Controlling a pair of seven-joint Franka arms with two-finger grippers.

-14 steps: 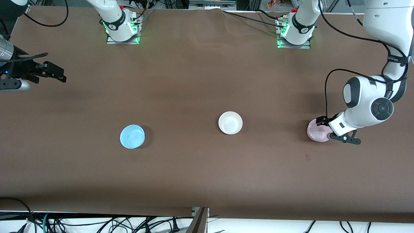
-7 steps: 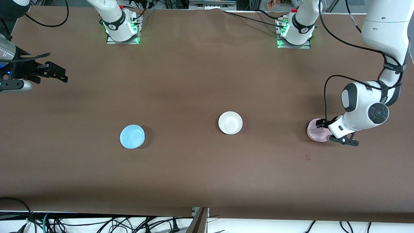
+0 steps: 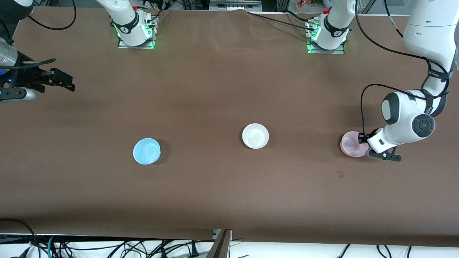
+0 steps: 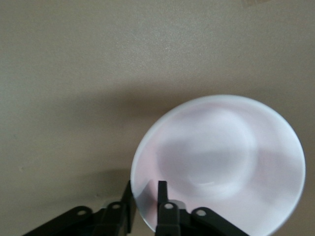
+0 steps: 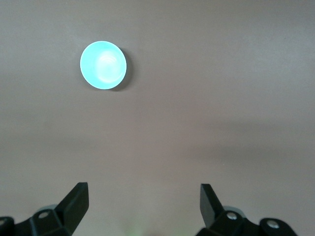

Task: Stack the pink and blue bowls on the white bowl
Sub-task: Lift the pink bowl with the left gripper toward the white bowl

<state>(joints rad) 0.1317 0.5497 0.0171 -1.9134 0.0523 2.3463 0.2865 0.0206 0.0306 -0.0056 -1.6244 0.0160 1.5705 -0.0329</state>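
Note:
The pink bowl [image 3: 352, 144] rests on the table at the left arm's end; it fills the left wrist view [image 4: 221, 162]. My left gripper [image 3: 365, 140] is closing on its rim [image 4: 145, 184], one finger inside the bowl and one outside. The white bowl [image 3: 255, 135] sits mid-table. The blue bowl [image 3: 146, 151] sits toward the right arm's end and also shows in the right wrist view [image 5: 103, 65]. My right gripper [image 3: 66, 81] waits open and empty above the table at the right arm's end [image 5: 142, 196].
The brown table cover [image 3: 215, 89] carries only the three bowls. The two arm bases [image 3: 135, 30] stand along the edge farthest from the front camera. Cables hang off the near edge [image 3: 143, 247].
My left gripper has shifted from over the pink bowl out to its rim at the left arm's end. The bowl has not moved. The right arm stays still.

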